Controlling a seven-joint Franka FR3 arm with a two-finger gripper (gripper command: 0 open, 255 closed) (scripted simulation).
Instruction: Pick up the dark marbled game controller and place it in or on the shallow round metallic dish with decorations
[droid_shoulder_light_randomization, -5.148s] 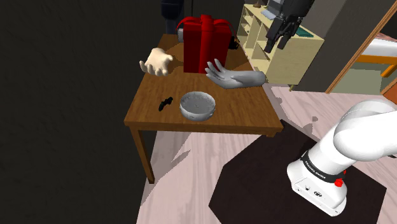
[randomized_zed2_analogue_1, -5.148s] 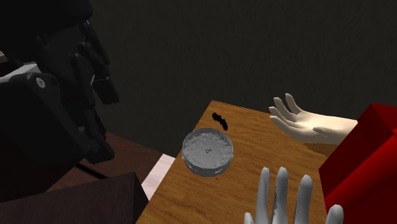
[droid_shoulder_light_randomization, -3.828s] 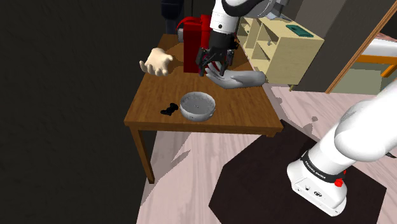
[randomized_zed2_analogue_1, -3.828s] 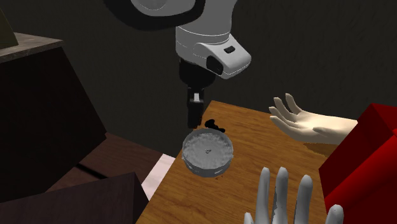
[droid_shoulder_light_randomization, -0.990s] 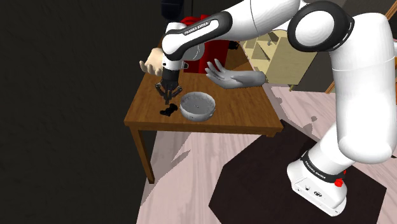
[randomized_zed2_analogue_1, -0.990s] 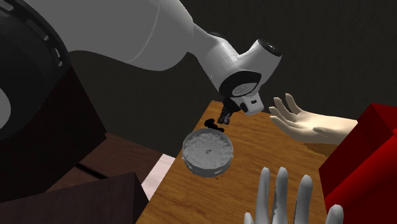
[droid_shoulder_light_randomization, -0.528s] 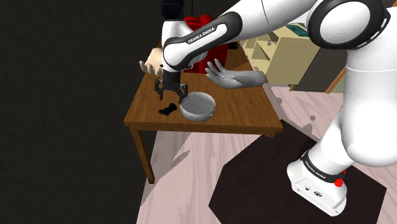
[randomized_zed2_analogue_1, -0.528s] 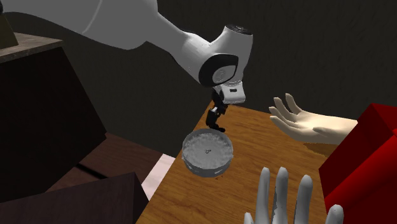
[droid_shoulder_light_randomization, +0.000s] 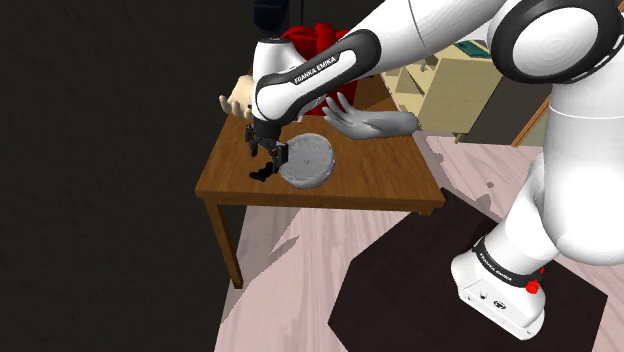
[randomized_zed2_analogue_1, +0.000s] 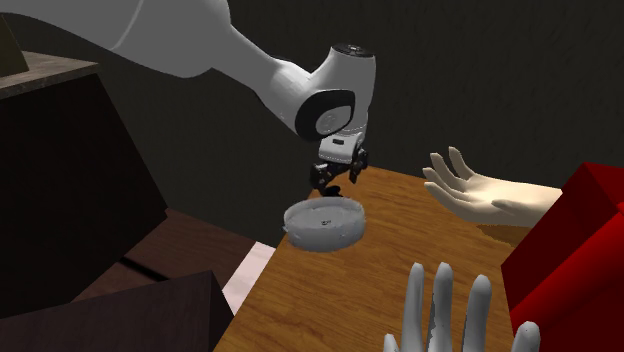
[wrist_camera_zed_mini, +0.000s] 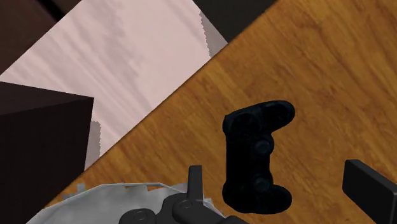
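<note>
Gripper low over the tabletop, near the corner at the shoulder view's lower left. Jaws open, astride the controller; neither finger touches it, so it is not held.

Controller lies flat on the wood, close to the tabletop's edge and just beside the dish.

One finger stands clear on the controller's side away from the dish. The other appears to sit on or against the dish rim.

Dish looks tipped rather than flat. That finger is probably bearing on it; contact cannot be confirmed.

Judgement: this is the descent for the grasp, with little room between controller and dish for open jaws. Closing may shove or flip the dish.

Red box and two model hands lie toward the back edge, well apart.
</note>
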